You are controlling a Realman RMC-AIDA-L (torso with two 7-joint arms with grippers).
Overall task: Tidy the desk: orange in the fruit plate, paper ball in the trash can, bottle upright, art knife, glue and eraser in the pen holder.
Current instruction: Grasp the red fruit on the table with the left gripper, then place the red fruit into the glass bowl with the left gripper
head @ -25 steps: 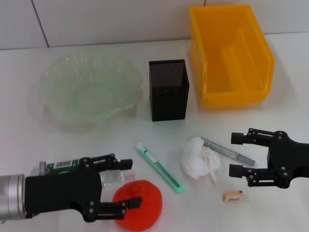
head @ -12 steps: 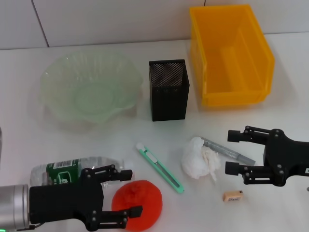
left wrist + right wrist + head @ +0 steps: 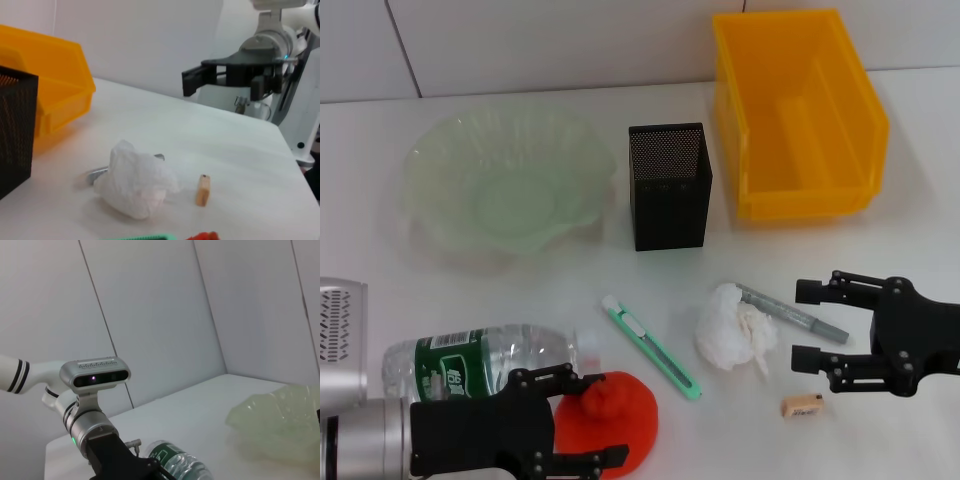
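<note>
At front left of the desk (image 3: 380, 270), the left gripper (image 3: 586, 422) is sitting around the orange (image 3: 620, 415), fingers spread, one above and one below the fruit; contact can't be confirmed from head view. Orange is lying near the desk's front edge, well apart from the plate (image 3: 505, 185), which is sitting at rear left. Bottle (image 3: 470, 360) is lying on its side just beside the orange, to its left, w/ green label showing; right wrist view is also showing it (image 3: 177, 460) flat on the desk, next to the left arm.

Right gripper (image 3: 802, 324) is hovering at right, fingers spread wide, tips pointing toward the paper ball (image 3: 735, 328). Not touching it. Left wrist view is showing the same gripper (image 3: 192, 80) raised above the desk surface, open.

Paper ball is resting at centre-right, touching the glue (image 3: 790, 312), a grey stick lying slantwise w/ one end tucked under the ball. Eraser (image 3: 802, 405) is lying just below the right gripper's lower finger, apart from it. Knife (image 3: 650, 346), green, is lying diagonally between orange and paper ball, touching neither.

Pen holder (image 3: 668, 186), black mesh, is standing upright at centre rear, betw. plate and trash can (image 3: 800, 115). Trash can is a yellow bin at rear right.
</note>
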